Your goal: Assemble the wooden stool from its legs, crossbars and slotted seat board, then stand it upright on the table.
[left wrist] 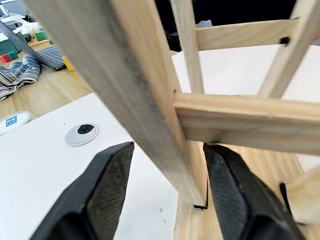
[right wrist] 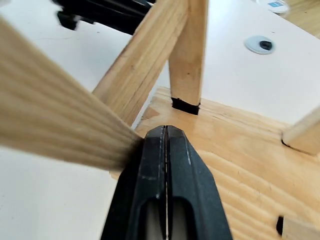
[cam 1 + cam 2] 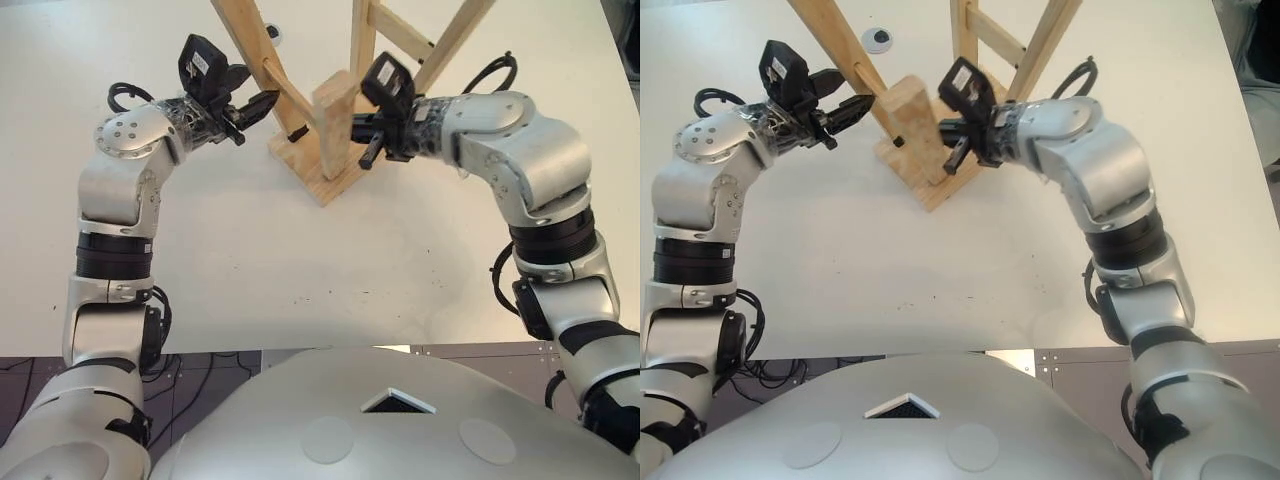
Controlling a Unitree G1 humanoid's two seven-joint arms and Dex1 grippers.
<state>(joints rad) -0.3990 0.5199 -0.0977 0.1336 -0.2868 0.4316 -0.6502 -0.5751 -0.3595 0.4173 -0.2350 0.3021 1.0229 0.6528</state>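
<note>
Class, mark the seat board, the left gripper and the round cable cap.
seat board (image 2: pixel 240 150), right wrist view, bare flat face.
left gripper (image 1: pixel 170 150), left wrist view, midway between its fingertips.
round cable cap (image 1: pixel 82 134), left wrist view, its centre.

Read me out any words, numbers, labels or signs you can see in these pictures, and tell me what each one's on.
No text here can be read.
White sticker on the left wrist camera: too small to read.
White sticker on the right wrist camera: too small to read.
Blue mark on the white disc: blurred.
On the stool: no print.
</note>
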